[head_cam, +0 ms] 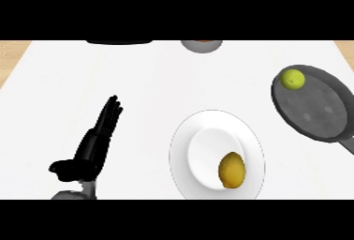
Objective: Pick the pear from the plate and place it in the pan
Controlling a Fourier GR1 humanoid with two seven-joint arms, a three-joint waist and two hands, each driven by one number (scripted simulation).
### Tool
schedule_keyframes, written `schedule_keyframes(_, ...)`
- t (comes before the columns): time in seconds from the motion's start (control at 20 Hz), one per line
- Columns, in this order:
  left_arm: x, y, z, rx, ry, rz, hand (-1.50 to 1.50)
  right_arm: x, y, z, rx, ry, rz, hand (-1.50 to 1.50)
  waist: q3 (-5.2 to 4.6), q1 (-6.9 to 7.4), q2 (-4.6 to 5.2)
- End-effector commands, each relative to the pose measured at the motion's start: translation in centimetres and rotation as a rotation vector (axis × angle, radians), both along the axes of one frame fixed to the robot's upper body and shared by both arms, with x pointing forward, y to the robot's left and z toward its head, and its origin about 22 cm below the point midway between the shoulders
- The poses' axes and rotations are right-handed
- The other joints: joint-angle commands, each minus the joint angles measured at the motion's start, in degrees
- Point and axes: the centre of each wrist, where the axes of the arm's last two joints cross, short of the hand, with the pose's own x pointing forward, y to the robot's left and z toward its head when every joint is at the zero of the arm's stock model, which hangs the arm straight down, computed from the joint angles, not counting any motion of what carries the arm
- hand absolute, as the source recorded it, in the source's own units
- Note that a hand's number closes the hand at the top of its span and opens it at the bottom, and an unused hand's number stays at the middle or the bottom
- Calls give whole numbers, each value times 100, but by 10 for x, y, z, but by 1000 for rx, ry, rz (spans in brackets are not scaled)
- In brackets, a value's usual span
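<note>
Left hand (97, 140) low at the view's left, fingers straight and together, pointing up the counter, holding nothing. Right hand nowhere in view. Under and around the hand, a white counter (138, 75), with tan strips at its far left and far right edges. To the hand's right, well apart, a white plate (207, 126); on its near part, a yellow-brown pear (232, 170), untouched. Farther right and beyond, a dark grey pan (314, 110) holding a green lime (292, 78) at its far rim. Far ahead, partly cut off, a dark object (119, 42) and a grey bowl (202, 46).
</note>
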Motion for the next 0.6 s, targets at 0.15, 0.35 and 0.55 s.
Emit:
schedule_keyframes(0.15, 4, 14, 9, 12, -12, 5, 0, -30, -17, -1, -30, -23, 23, -150, 1, 22, 3)
schedule_keyframes(0.35, 4, -14, 16, -6, -12, 5, 0, -38, -8, -13, -39, 1, 47, -150, -2, -4, -5)
schedule_keyframes(0.55, -1, -15, 11, -9, -8, -4, 0, -53, 3, -33, -76, 28, 42, -150, -3, -7, -8)
